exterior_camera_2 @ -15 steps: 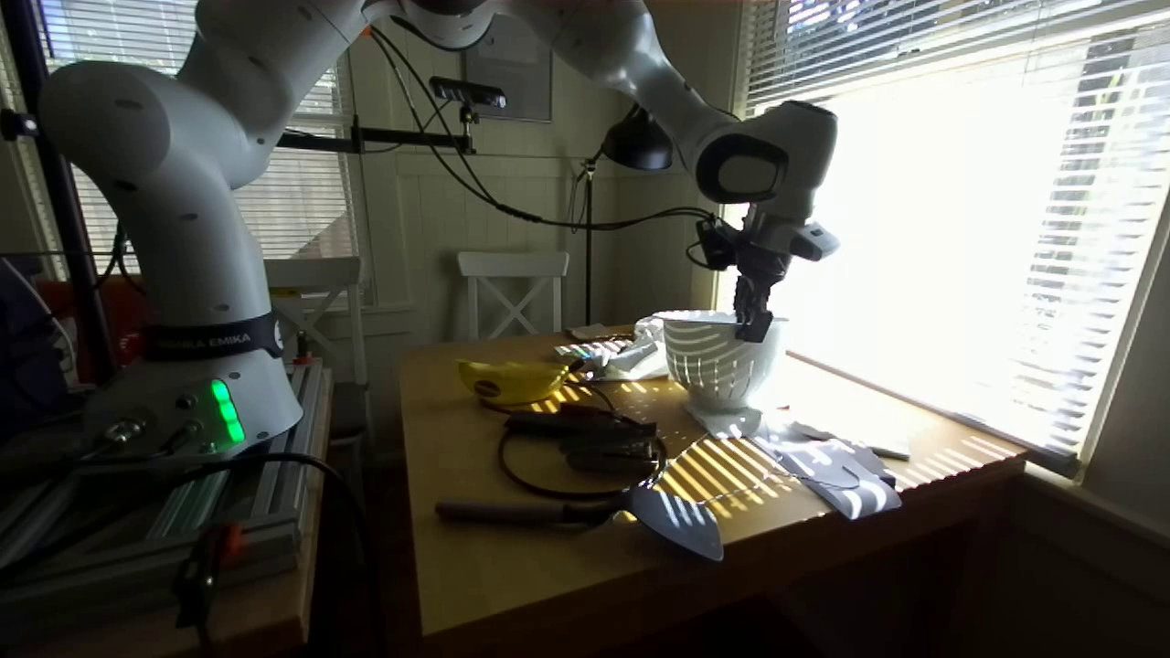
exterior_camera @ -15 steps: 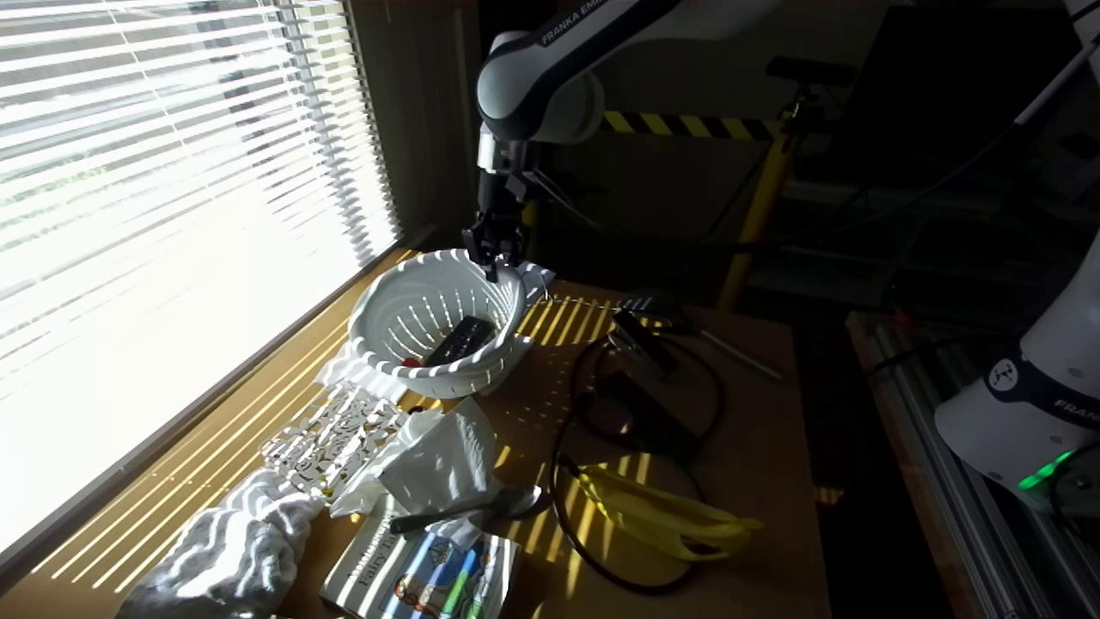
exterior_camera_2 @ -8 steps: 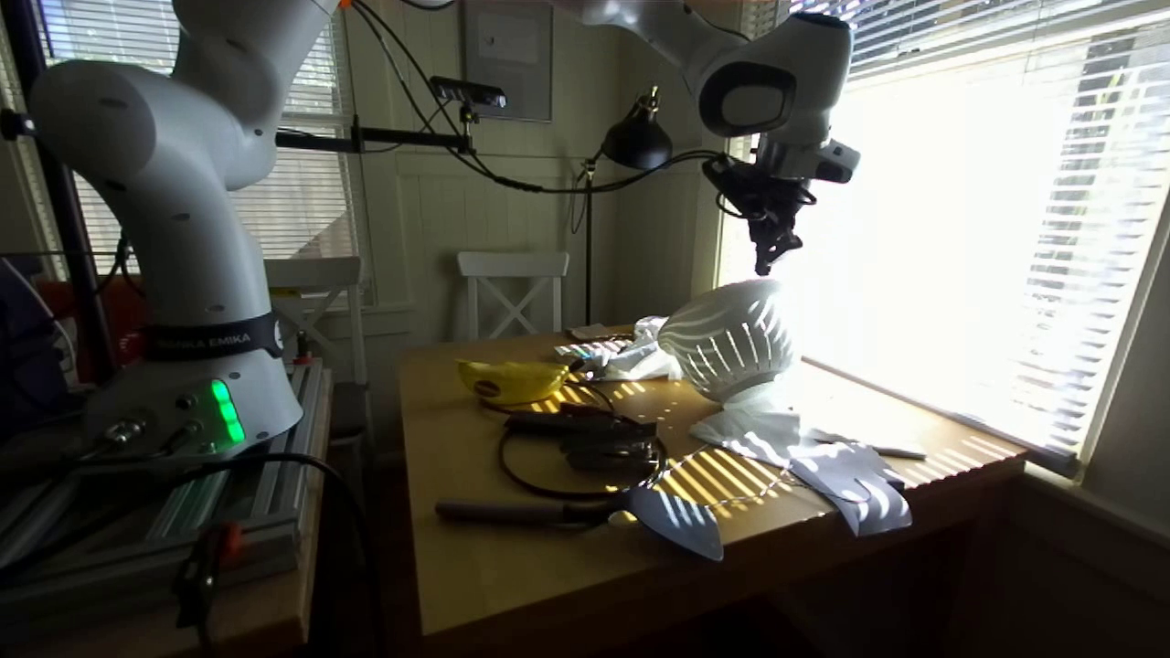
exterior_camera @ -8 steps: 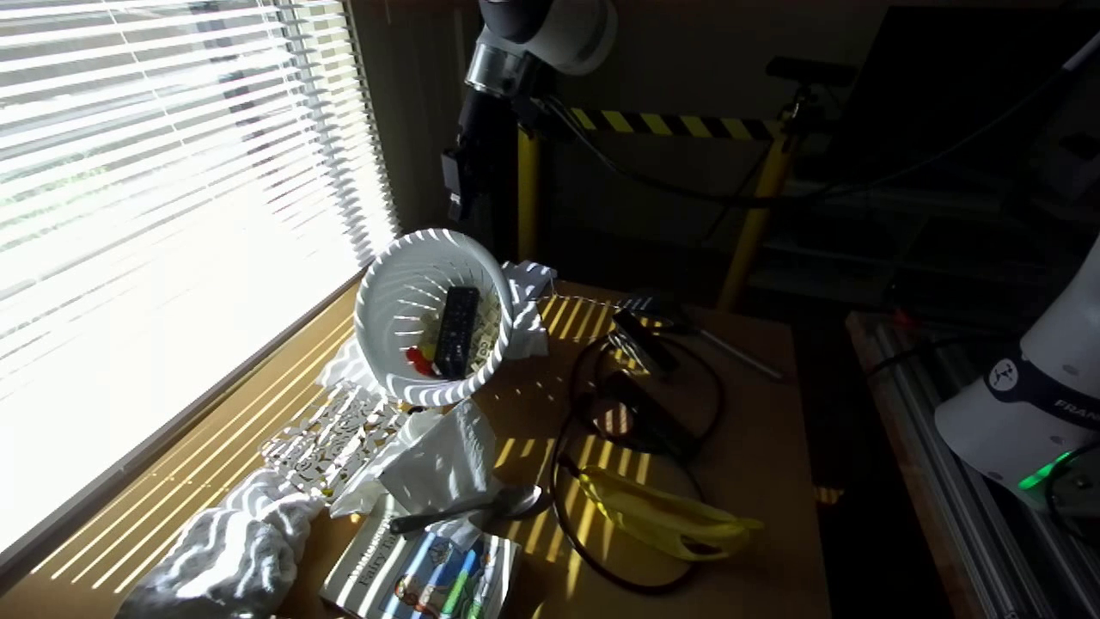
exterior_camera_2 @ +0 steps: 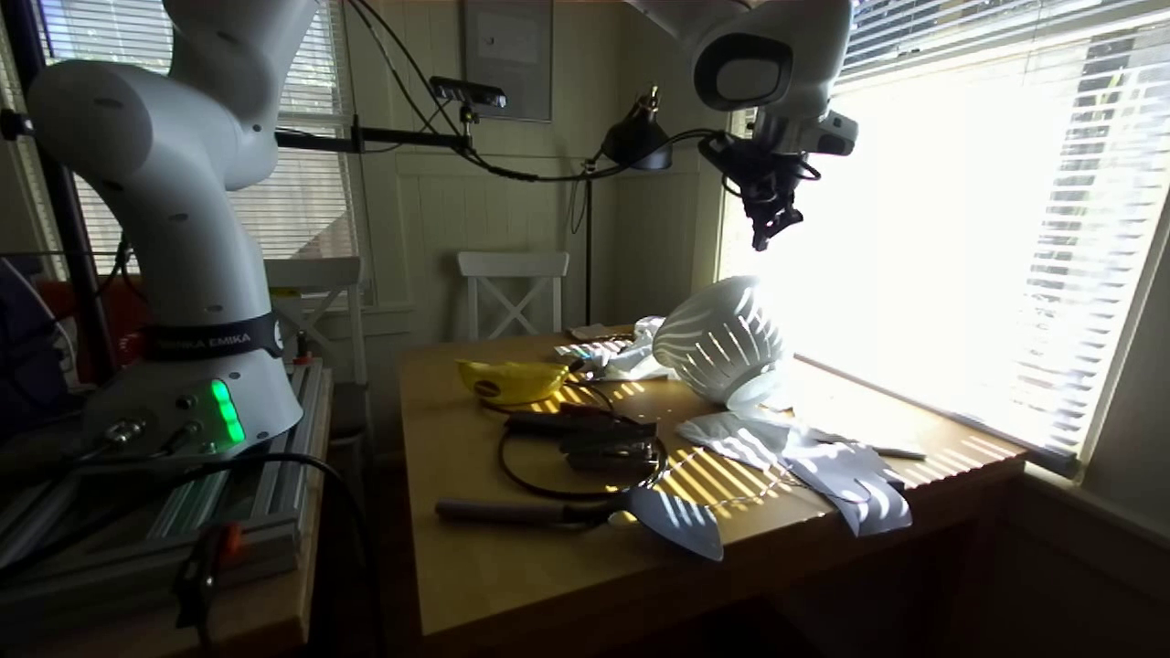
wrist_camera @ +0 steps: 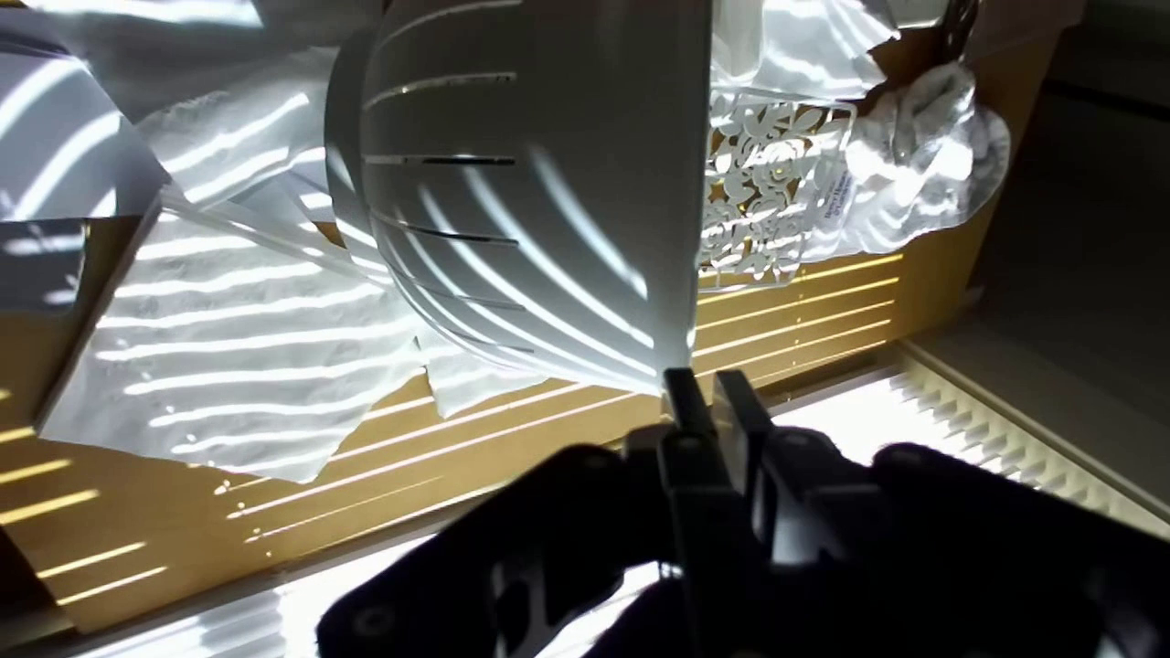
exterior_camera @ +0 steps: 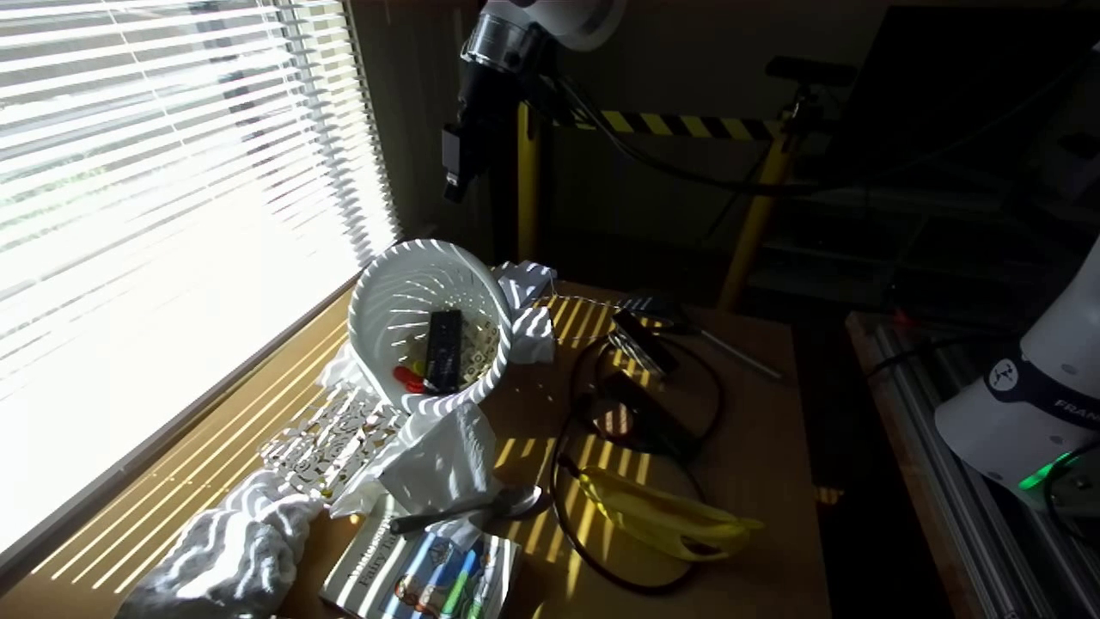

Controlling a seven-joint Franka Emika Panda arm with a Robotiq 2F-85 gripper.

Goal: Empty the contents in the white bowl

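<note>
The bowl (exterior_camera: 391, 301) is tilted over the table (exterior_camera_2: 494, 580), its mouth turned toward the camera in an exterior view and its slotted side shown in the wrist view; white sheets (exterior_camera_2: 731, 434) are seen beneath its base, and whether they are touched by it cannot be told. Within, 1 long black block (exterior_camera: 443, 348) is seen, with a red piece (exterior_camera: 407, 378) just beside it and small pale tiles (exterior_camera: 481, 348) on its other side. Above the rim the gripper (wrist_camera: 706, 382) is poised, its 2 jaws close together with a narrow slit between; in an exterior view a gap is shown between the fingertips (exterior_camera: 454, 191) and the bowl. Near the bowl a cutout mat (exterior_camera: 335, 443) and crumpled paper (exterior_camera: 451, 464) are laid, the paper overlapping a book (exterior_camera: 421, 572) across which a spoon (exterior_camera: 468, 512) is rested. A towel (exterior_camera: 228, 550) is bunched beside the mat. Farther off, bananas (exterior_camera: 662, 516) are set near a looped cable (exterior_camera: 653, 591) and 2 black items (exterior_camera_2: 608, 454). A spatula (exterior_camera_2: 676, 523) is placed toward the table's edge, and a grey cloth (exterior_camera_2: 855, 489) is draped over that edge. The bowl, table and sheets are crossed by stripes of sunlight from the blinds (exterior_camera: 180, 112).
</note>
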